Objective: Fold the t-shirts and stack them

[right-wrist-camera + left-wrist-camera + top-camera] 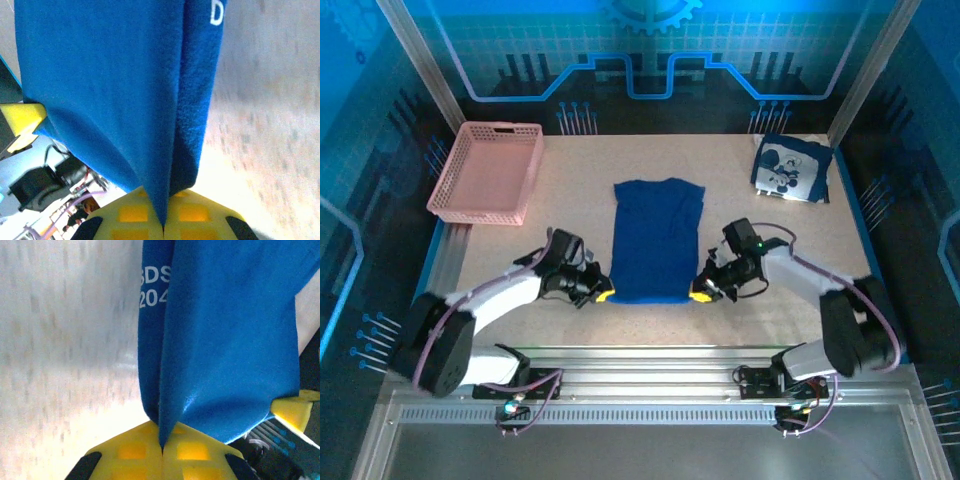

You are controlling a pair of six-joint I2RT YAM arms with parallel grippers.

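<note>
Here, L gripper (162,450), R gripper (164,220) both clamped on t-shirt (658,240) hem, white txt "204", "D"

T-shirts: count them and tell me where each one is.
2. One t-shirt lies flat mid-table, its near corners pinched by the left end effector and right end effector. The folded t-shirt sits at the far right corner; another could be hidden beneath it.

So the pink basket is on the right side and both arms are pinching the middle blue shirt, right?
No: the pink basket sits on the left side, as the top view shows. The left fingers and right fingers are pinching the middle blue shirt.
</note>
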